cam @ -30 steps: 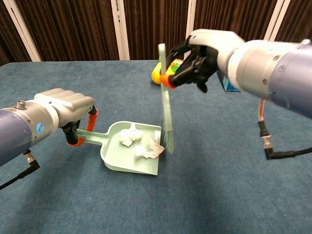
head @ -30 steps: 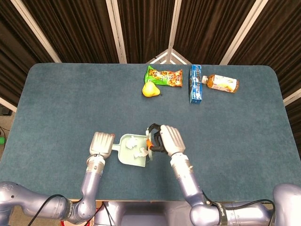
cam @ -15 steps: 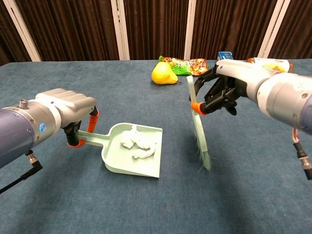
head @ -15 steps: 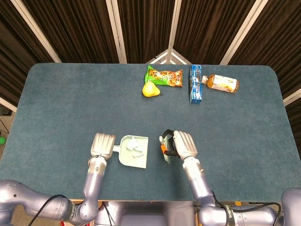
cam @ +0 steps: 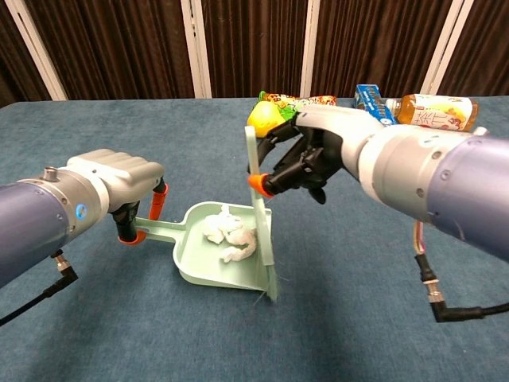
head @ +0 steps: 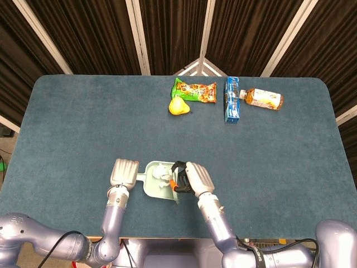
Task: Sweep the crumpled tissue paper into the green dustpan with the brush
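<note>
The green dustpan [cam: 199, 267] [head: 152, 190] lies on the blue table near its front edge, with crumpled tissue paper [cam: 230, 235] [head: 163, 175] inside it. My left hand [cam: 119, 180] [head: 124, 172] grips the dustpan's handle. The pale green brush [cam: 262, 231] stands upright at the pan's open right edge, bristles down by the pan's front corner. My right hand [cam: 318, 155] [head: 194, 177] holds the brush.
Along the far side lie a yellow pear [head: 177, 105], a green snack bag [head: 194, 91], a blue carton [head: 232, 100] and a tea bottle [head: 264, 99]. Dark curtains hang behind the table.
My right hand has carried the brush left from open table back to the dustpan's open edge. The pan and my left hand have shifted slightly right, and the tissue sits bunched nearer the brush.
</note>
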`<state>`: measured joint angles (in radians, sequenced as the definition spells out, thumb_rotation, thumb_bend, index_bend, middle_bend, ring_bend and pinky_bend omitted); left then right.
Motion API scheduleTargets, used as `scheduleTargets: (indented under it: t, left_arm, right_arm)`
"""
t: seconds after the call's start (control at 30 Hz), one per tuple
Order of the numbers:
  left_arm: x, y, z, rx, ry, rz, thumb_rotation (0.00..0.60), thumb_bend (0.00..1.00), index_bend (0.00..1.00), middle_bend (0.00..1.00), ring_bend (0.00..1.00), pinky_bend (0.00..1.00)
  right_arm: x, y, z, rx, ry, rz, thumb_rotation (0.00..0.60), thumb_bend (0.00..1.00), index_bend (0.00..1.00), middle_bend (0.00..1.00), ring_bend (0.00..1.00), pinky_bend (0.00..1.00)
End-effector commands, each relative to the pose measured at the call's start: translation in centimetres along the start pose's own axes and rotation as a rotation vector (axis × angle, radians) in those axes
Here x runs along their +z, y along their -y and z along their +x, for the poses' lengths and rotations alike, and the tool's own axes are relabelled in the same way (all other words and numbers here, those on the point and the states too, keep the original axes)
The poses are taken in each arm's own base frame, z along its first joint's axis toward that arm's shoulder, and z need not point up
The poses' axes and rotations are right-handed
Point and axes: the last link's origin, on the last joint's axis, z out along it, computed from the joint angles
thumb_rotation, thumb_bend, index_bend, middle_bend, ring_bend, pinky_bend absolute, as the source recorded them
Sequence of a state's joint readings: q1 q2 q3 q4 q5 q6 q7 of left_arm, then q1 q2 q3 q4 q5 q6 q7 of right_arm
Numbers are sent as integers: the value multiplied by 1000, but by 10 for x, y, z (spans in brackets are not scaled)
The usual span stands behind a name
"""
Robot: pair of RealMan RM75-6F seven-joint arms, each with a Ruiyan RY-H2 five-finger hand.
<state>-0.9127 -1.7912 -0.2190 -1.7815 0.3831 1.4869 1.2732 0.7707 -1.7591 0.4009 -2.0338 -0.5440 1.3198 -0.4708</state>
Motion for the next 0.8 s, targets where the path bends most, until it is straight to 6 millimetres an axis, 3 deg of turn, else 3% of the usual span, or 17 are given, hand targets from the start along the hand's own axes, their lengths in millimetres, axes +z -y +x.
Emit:
scheduleTargets:
  t: [0.03,0.37,0.67,0.7,0.8]
  left_arm:
    - [0,-2,0,-2,0,-4,600,570,607,1000,1000,1000]
    - [0,-5,-1,-12,1,-6,600,569,607,1000,1000,1000]
    - [0,-1,-1,-20,-5,-4,600,564,600,1000,1000,1000]
    - [0,-1,-2,-21,-5,-5,600,541,586,1000,1000,1000]
    - [-2,1,-2,-22,-4,-13,600,299,463,1000,1000,1000]
  right_arm:
    - [-2,12,-2,52,23,3,600,647,824,860,921,784]
    - [-6,32,12,178,63,10,600,649,825,860,921,783]
    - [-2,24,44,136,-27,16,600,648,824,860,921,784]
    - [-2,21,49,132,-37,13,600,648,824,860,921,784]
    - [-2,13,58,122,-59,1,600,648,824,860,921,783]
